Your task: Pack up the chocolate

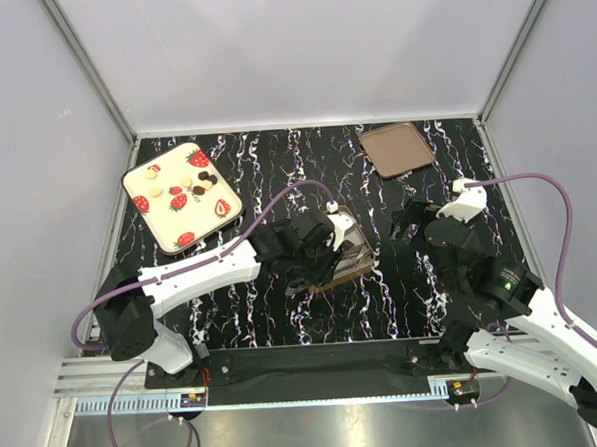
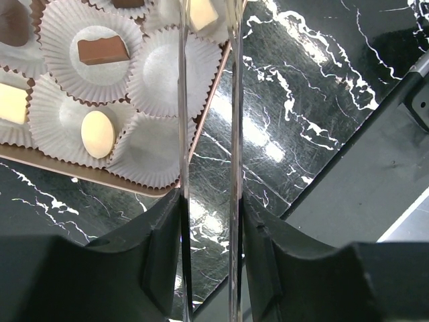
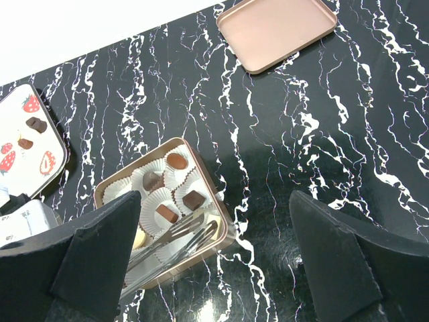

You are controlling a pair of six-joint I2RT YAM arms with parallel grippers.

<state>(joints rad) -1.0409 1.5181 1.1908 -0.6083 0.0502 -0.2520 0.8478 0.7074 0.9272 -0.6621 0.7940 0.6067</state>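
A gold box (image 1: pixel 352 249) of white paper cups sits mid-table; it also shows in the left wrist view (image 2: pixel 80 176) and the right wrist view (image 3: pixel 134 166). Several cups hold chocolates, such as a brown block (image 2: pixel 102 50) and a cream oval (image 2: pixel 98 134). My left gripper (image 1: pixel 314 238) (image 2: pixel 208 201) is partly open on clear plastic tongs (image 2: pixel 182 134) (image 3: pixel 167 235). The tong tips are open around a cream-white chocolate (image 2: pixel 201 13) (image 3: pixel 214 221) over the box's near right corner. More chocolates (image 1: pixel 191 179) lie on the strawberry plate (image 1: pixel 163 226). My right gripper (image 1: pixel 409 223) (image 3: pixel 214 198) is open and empty, right of the box.
The box's flat gold lid (image 1: pixel 397 148) (image 3: pixel 276 30) lies at the back right. The plate sits at the back left, near the left wall. My left arm stretches across the table's middle to the box.
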